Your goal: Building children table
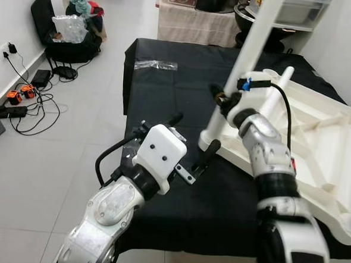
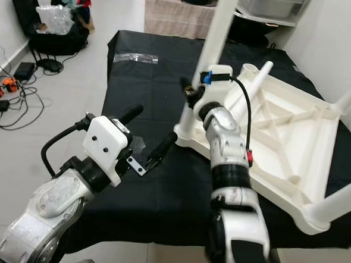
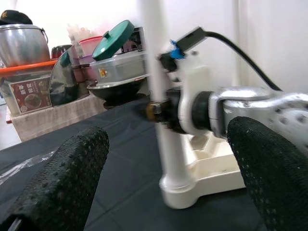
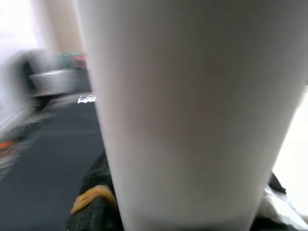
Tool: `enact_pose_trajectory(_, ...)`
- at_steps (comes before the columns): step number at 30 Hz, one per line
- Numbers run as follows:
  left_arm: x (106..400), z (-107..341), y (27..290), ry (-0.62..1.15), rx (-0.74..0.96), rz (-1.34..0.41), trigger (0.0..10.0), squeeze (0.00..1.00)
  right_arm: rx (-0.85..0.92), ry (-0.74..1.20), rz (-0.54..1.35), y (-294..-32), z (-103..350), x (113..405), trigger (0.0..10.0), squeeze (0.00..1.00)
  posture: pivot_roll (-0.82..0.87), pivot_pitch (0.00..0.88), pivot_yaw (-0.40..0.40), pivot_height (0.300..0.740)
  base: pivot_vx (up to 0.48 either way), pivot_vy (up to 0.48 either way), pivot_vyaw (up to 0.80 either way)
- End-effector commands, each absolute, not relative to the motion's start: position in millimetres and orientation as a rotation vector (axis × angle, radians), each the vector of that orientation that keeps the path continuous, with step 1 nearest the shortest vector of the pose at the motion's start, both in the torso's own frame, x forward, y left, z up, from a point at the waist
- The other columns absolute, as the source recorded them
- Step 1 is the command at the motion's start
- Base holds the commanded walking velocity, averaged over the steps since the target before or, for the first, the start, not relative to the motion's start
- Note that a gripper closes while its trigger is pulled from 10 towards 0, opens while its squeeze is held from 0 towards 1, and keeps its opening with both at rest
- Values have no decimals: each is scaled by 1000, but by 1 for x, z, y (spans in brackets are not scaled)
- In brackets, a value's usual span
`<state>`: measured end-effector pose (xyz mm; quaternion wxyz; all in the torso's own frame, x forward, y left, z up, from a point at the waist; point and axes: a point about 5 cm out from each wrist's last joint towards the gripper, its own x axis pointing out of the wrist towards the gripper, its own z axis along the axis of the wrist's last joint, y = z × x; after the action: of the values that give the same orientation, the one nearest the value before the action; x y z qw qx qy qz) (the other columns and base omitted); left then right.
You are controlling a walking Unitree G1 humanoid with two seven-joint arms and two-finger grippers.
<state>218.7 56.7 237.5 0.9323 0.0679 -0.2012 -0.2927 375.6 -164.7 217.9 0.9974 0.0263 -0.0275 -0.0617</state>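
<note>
Currently, in the left eye view, the white children's table [image 1: 318, 140] lies upside down on the black-covered surface [image 1: 166, 95], its underside ribs facing up. One white leg [image 1: 252, 44] stands upright in the corner socket nearest the robot's left, its long axis near vertical and leaning slightly away. The right tool [image 1: 220, 98] is at that leg partway up from the socket. The left tool [image 1: 193, 141] hovers over the black cover just beside the socket corner, fingers spread apart and empty.

Right eye view: same arrangement. The leg [image 2: 213, 44] lies directly against the right tool [image 2: 190, 92], while the left tool [image 2: 147, 133] sits lower and to the robot's left, near but apart from the table edge [image 2: 187, 138].

Left wrist view: both pads [image 3: 67, 178] are wide apart, with the leg's base and socket [image 3: 180, 187] lying straight ahead between them.

Right wrist view: the leg [image 4: 192, 110] fills the near field and a dark finger [image 4: 96, 202] shows at its side; judged clamped on the leg. The right arm is the nearer; any seating push would run down the leg's axis.
</note>
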Motion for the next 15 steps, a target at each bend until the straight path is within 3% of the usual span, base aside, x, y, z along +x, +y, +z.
enact_pose_trajectory(1, 219, 237, 53, -408, 129, -611, 10000, 0, 8, 49, -312, -181, 202, 367, 0, 0, 76, 81, -98, 740, 0, 0, 0)
enact_pose_trajectory(8, 219, 237, 53, -408, 127, -609, 10000, 0, 24, 77, -466, -171, 199, 354, 0, 0, 77, 84, -99, 740, 0, 0, 0)
enact_pose_trajectory(9, 219, 237, 54, -408, 128, -608, 10000, 0, 42, 89, -461, -165, 199, 353, 2667, 0, 78, 84, -101, 740, 0, 0, 0)
enact_pose_trajectory(10, 219, 237, 54, -408, 128, -607, 10000, 0, 78, 88, -430, -159, 200, 355, 10000, 0, 78, 84, -101, 740, 0, 0, 0)
enact_pose_trajectory(12, 219, 237, 54, -407, 128, -607, 10000, 0, 99, 62, -375, -152, 205, 357, 10000, 0, 76, 85, -101, 740, 0, 0, 0)
enact_pose_trajectory(13, 219, 236, 54, -407, 128, -606, 10000, 0, 138, 11, -282, -146, 214, 362, 10000, 306, 76, 85, -101, 740, 0, 0, 0)
enact_pose_trajectory(14, 219, 236, 54, -407, 128, -606, 10000, 0, 138, 11, -282, -146, 214, 362, 10000, 306, 76, 85, -101, 740, 0, 0, 0)
enact_pose_trajectory(15, 219, 236, 54, -406, 127, -606, 10000, 0, 140, -37, -220, -145, 225, 364, 10000, 1000, 76, 85, -101, 740, 0, 0, 0)
